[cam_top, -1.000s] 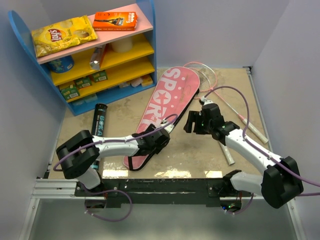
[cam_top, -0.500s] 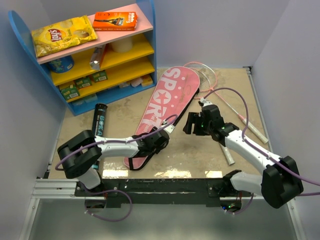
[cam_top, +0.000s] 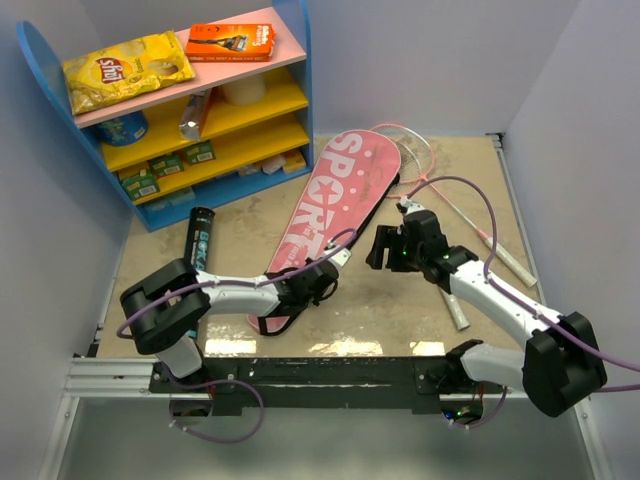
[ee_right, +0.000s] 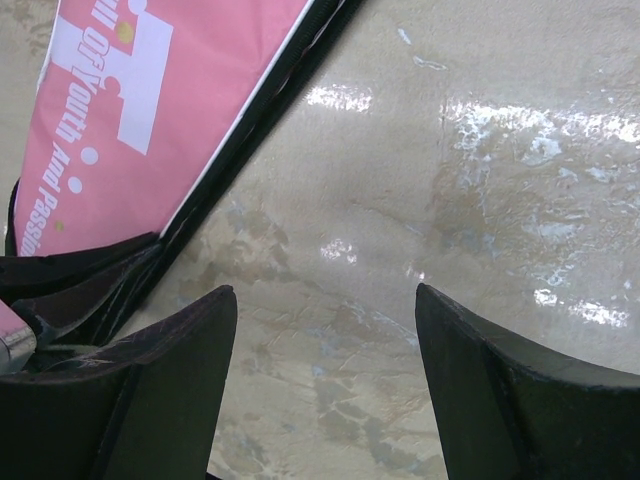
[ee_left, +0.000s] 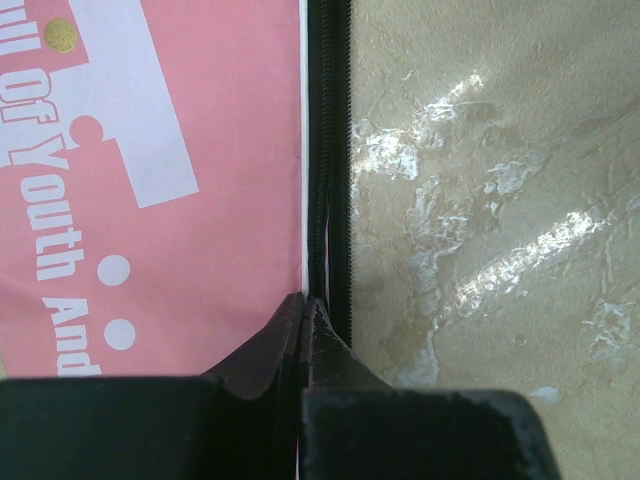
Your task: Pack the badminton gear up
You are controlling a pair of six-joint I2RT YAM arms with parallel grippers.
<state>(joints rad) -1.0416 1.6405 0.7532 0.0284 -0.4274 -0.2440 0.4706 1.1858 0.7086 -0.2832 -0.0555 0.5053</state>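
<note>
Left end effector (ee_left: 304, 322) grips the cover (ee_left: 150, 200) by its black edge; it seems soft and floppy. Right end effector (ee_right: 322, 305) stands open.

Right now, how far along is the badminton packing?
Nothing looks packed yet. The left pincer is shut on the black zipper edge of the pink cover; the right pincer hovers open beside it. The racket and black tube lie on the table, outside the cover.
</note>
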